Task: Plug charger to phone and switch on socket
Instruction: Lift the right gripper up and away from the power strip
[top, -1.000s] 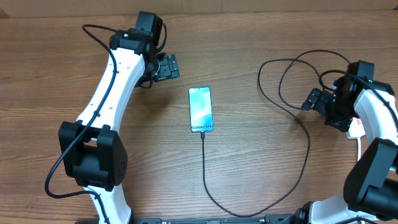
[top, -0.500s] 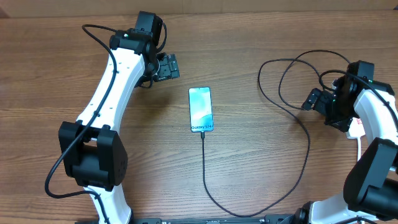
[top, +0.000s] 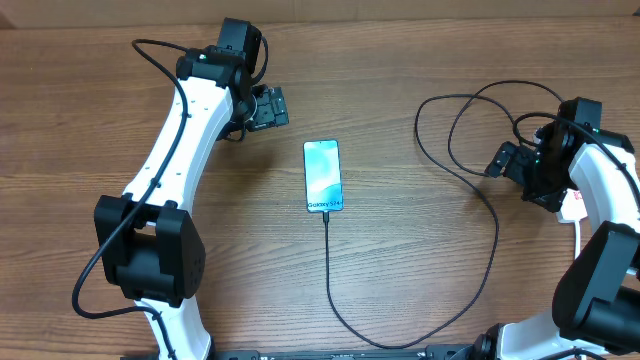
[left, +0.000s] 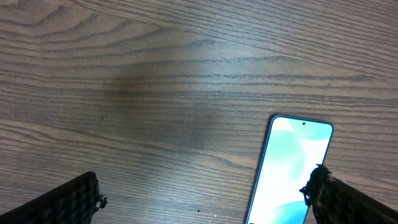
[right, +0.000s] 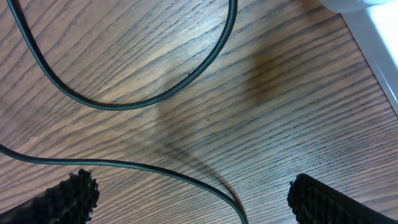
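Observation:
The phone (top: 322, 176) lies flat mid-table, its light blue screen up with the "Galaxy S24" text at the near end; its top part shows in the left wrist view (left: 287, 168). The charger cable (top: 490, 250) runs from the phone's near end, loops forward and right, then back to the right side; its loops cross the right wrist view (right: 143, 99). The connector tip sits at the phone's near edge. My left gripper (top: 278, 106) is open and empty, up-left of the phone. My right gripper (top: 497, 158) is open and empty above the cable loops. The white socket (top: 574, 208) is mostly hidden behind the right arm; its edge shows in the right wrist view (right: 379, 43).
The wooden table (top: 420, 290) carries only these things. The left arm (top: 175, 150) reaches across the left side. The right arm (top: 600, 190) stands over the far right edge.

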